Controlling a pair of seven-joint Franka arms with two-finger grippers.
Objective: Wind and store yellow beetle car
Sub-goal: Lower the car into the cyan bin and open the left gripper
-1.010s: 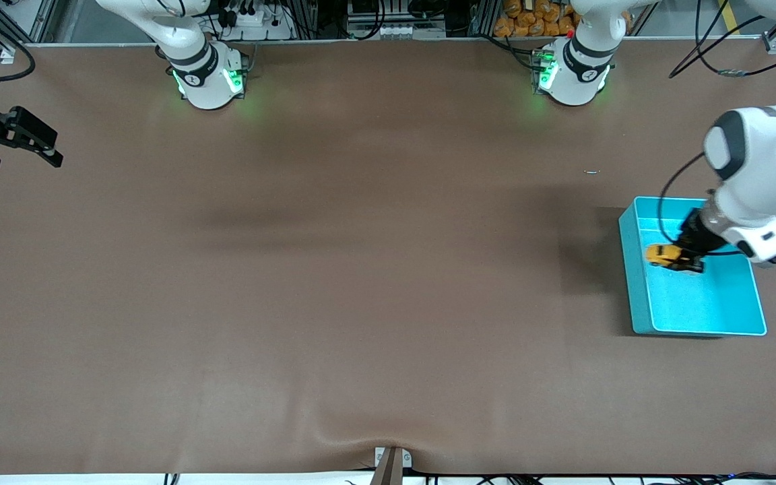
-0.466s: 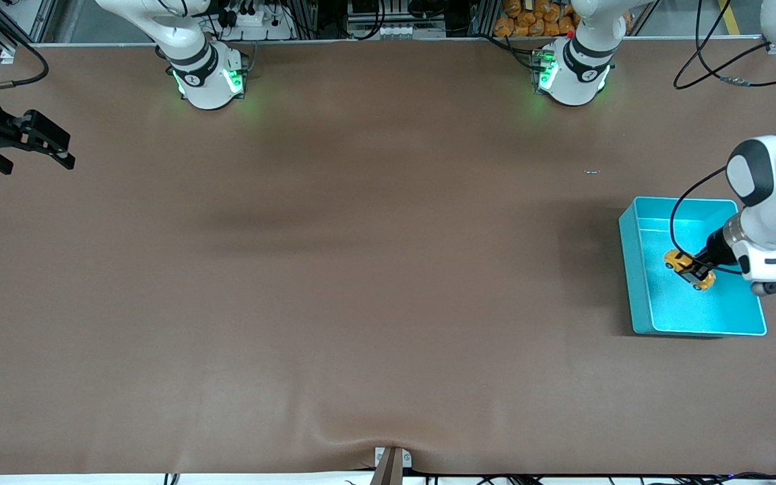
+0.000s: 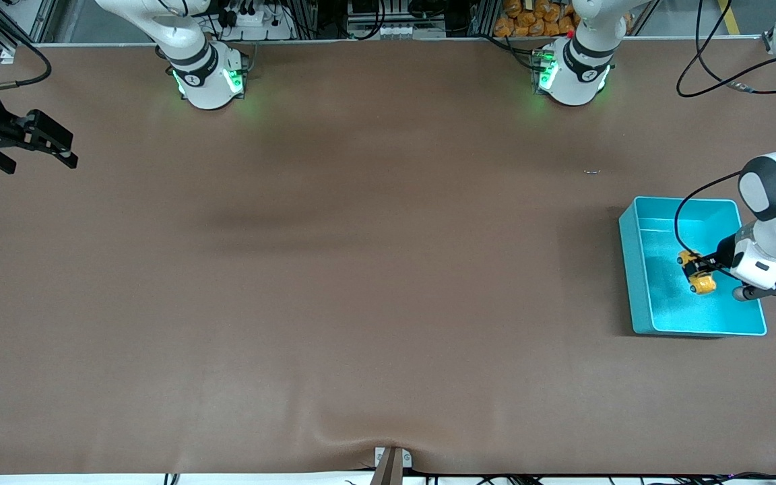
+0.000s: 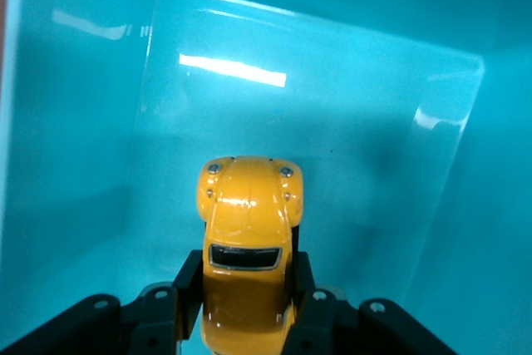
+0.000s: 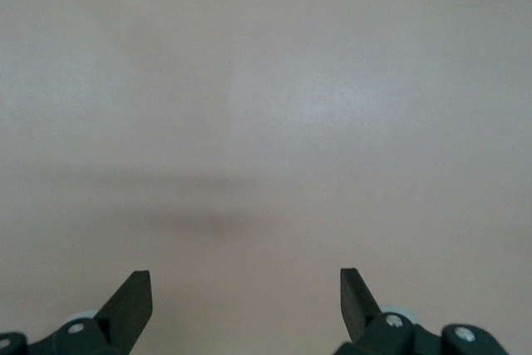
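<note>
The yellow beetle car [image 3: 697,273] is held in my left gripper [image 3: 701,268] inside the turquoise bin [image 3: 634,269], low over its floor. In the left wrist view the car [image 4: 248,243] sits between the two dark fingers [image 4: 187,284], which press its sides, with the bin's floor [image 4: 349,122] below. I cannot tell whether the car touches the floor. My right gripper [image 3: 38,145] is open and empty, waiting above the table at the right arm's end; its wrist view shows spread fingertips [image 5: 133,297] over bare table.
The brown table [image 3: 361,269] carries only the bin, near the left arm's end. A small pale speck [image 3: 591,172] lies on the table between the bin and the left arm's base. A bracket [image 3: 391,461] sits at the table's near edge.
My left gripper has carried the car toward the bin's middle and lower, turning it. My right gripper has shifted slightly toward the table's middle.
</note>
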